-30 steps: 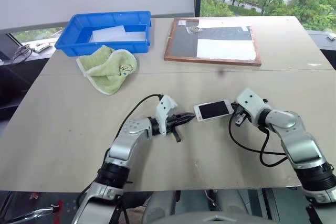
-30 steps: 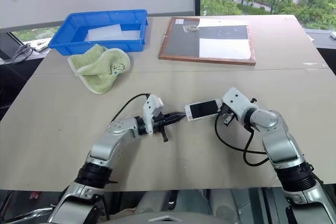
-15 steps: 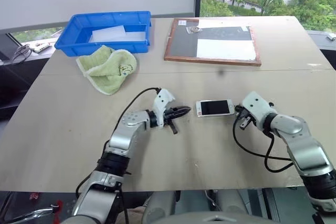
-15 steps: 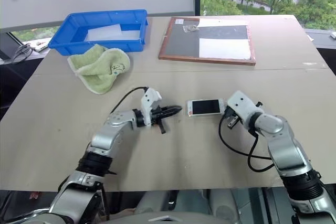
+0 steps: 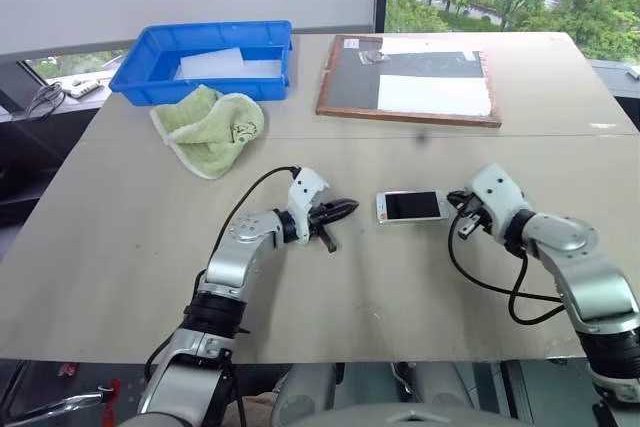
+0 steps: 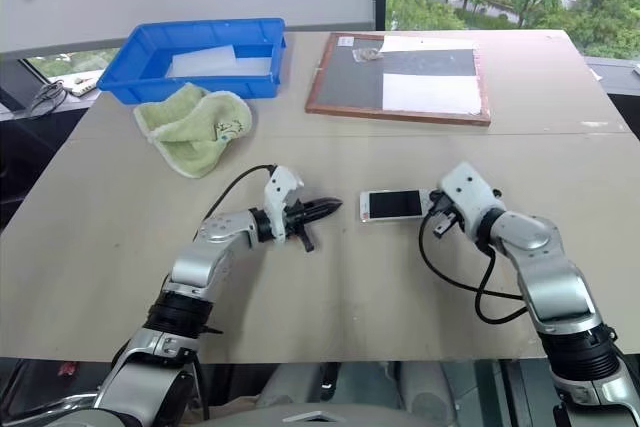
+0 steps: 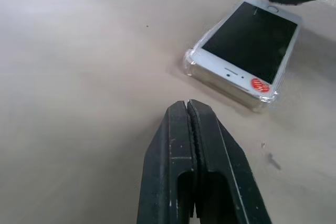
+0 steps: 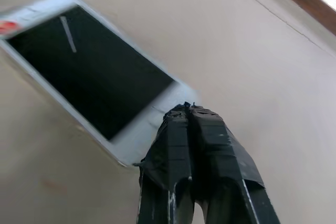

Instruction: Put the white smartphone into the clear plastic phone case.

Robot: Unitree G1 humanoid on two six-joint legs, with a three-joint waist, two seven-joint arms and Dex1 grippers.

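The white smartphone [image 5: 411,207] lies flat, screen up, in the middle of the table. In the left wrist view the clear plastic phone case [image 7: 265,100] shows as a transparent rim wrapped around the smartphone [image 7: 247,45]. My left gripper [image 5: 350,208] is shut and holds nothing. It points at the phone's left end from a short gap away. My right gripper [image 8: 189,107] is shut too, with its tip right over the phone's [image 8: 89,74] right end, by the white bezel. I cannot tell whether that tip touches the phone.
A blue bin [image 5: 205,39] holding a whitish sheet stands at the back left, with a green towel [image 5: 210,127] in front of it. A wood-framed board [image 5: 408,82] lies at the back centre. Black cables loop off both wrists onto the table.
A second ago both shut grippers pressed the tilted phone's ends. The left gripper has since drawn back to the left, and the phone lies squarer to the table edge.
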